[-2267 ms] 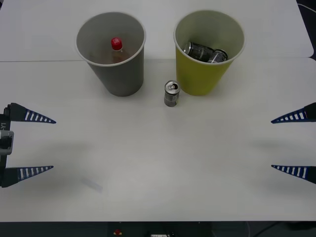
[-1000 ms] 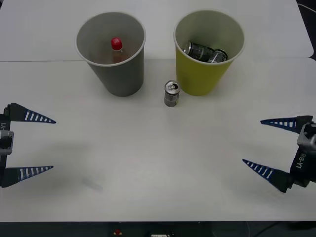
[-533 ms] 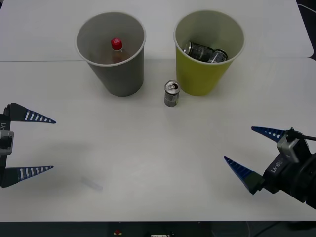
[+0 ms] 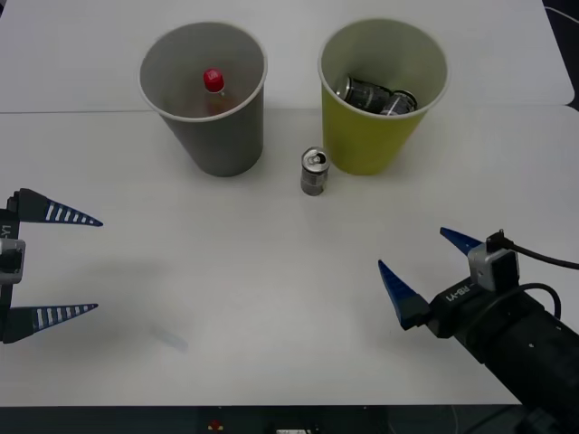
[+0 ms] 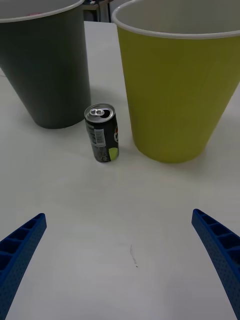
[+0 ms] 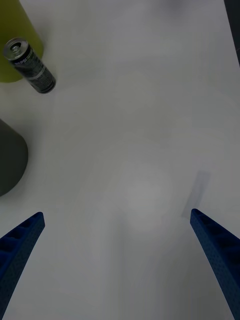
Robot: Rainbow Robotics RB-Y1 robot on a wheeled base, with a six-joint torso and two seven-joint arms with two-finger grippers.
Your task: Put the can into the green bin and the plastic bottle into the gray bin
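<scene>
Right claw, fingers apart, points at the upright can, which stands ahead between both bins; left claw, also apart, waits farther off.

From my seat I take the can as the mark: it stands upright on the desk. The green bin is just beside it, behind and to the right, holding other cans. The gray bin stands behind and to the left, with the plastic bottle inside. The right gripper hovers well in front and to the right; the left gripper far left.
</scene>
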